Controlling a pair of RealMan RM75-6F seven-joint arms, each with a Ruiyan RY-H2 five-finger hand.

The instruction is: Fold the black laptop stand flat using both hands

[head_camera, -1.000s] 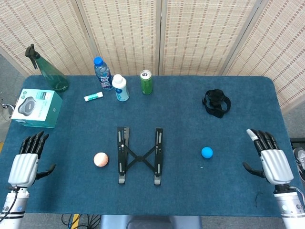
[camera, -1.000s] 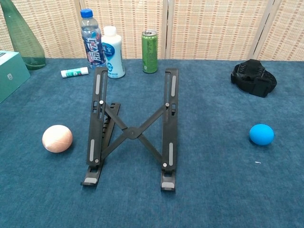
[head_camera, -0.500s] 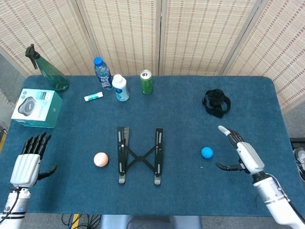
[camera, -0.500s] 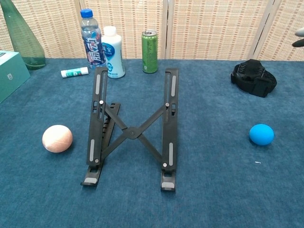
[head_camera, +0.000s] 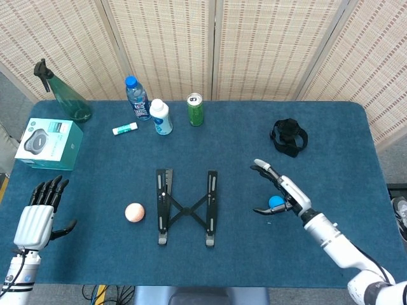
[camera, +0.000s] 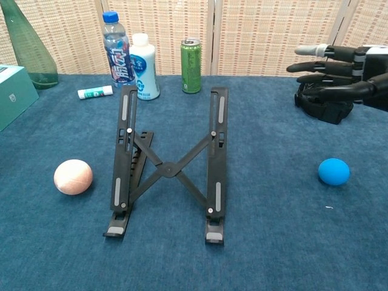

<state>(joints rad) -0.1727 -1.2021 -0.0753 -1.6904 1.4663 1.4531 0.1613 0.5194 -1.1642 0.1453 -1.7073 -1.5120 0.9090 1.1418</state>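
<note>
The black laptop stand (head_camera: 185,206) (camera: 170,163) stands propped open in the middle of the blue table, its two rails joined by a crossed brace. My right hand (head_camera: 280,189) (camera: 339,71) hovers open to the right of the stand, fingers spread and pointing left, above the blue ball (head_camera: 275,203) (camera: 334,171). It is clear of the stand. My left hand (head_camera: 38,212) is open at the table's near left edge, far from the stand, seen only in the head view.
A peach ball (head_camera: 134,212) lies just left of the stand. At the back stand a green can (head_camera: 195,109), a white bottle (head_camera: 161,117), a water bottle (head_camera: 137,97), a glue stick (head_camera: 124,128) and a spray bottle (head_camera: 62,94). A teal box (head_camera: 48,143) sits left, a black strap (head_camera: 289,136) right.
My right hand has swung in from the table's right edge toward the stand, now over the blue ball. The left hand and the stand have stayed put.
</note>
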